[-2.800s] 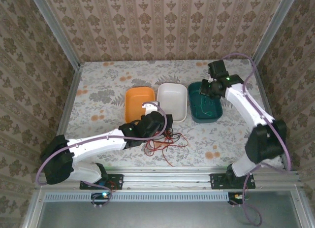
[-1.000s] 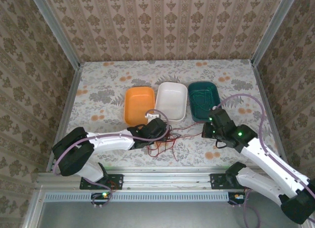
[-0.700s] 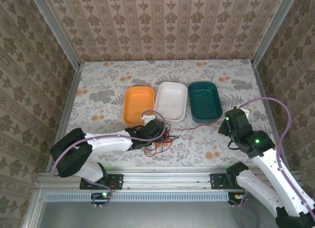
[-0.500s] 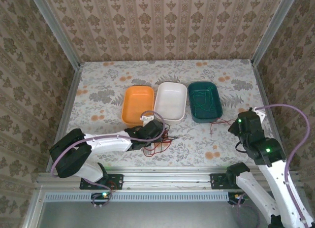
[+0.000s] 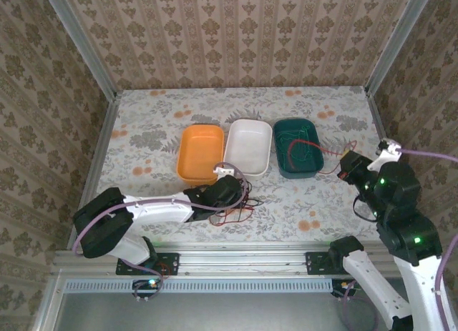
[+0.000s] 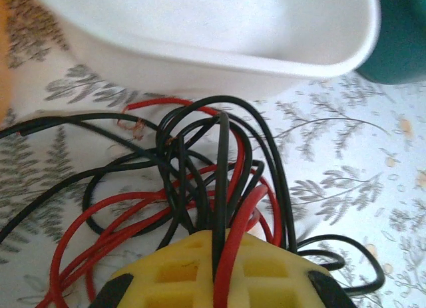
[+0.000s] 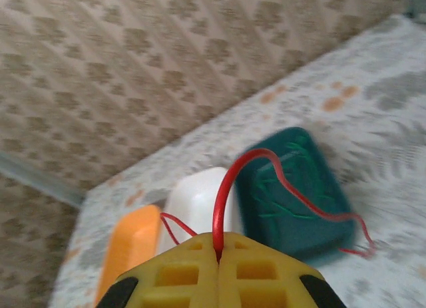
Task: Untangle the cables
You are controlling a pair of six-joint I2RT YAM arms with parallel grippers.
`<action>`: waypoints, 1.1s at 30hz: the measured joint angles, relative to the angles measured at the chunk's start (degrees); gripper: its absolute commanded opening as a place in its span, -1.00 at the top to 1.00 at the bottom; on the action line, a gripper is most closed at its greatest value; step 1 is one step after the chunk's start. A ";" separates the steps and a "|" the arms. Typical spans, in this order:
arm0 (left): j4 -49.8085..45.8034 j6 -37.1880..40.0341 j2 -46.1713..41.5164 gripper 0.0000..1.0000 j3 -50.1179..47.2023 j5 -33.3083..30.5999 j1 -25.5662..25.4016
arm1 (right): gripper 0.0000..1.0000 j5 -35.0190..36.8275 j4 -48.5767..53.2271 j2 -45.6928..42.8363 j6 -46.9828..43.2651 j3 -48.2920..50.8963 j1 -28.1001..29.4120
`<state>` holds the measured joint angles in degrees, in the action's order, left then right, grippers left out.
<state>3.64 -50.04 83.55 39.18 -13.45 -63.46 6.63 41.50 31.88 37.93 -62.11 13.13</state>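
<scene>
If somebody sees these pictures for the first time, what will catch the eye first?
The red cable stands out: it rises in a bright arc from the closed fingers of the right gripper over the dark green tray. Next comes the tangle of red and black cables, in front of the white tray, pinched by the left gripper.

Colour key. The trays are an orange tray (image 5: 200, 152), a white tray (image 5: 249, 146) and a dark teal tray (image 5: 297, 166). The cables are a red cable (image 7: 217, 215), a black cable (image 6: 223, 148) and a green cable (image 7: 286, 191) only slightly brighter than the teal beneath it. The left gripper (image 6: 218, 258) and the right gripper (image 7: 218, 258) have yellow fingers with black corners. The hoses (image 5: 422, 154) are lavender. The table (image 5: 143, 131) is pale, printed with grey foliage and orange blossoms. The walls (image 5: 236, 31) are beige with a brown damask motif.
</scene>
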 measured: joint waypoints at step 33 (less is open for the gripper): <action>11.80 -1.38 -21.81 -0.32 -16.20 -21.14 -3.50 | 1.00 -18.69 -27.71 30.62 -2.21 -7.91 12.26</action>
<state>15.44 -51.42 61.73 22.98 -34.59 -66.96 -12.05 13.78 62.50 35.73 -70.02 25.39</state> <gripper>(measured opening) 0.660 0.066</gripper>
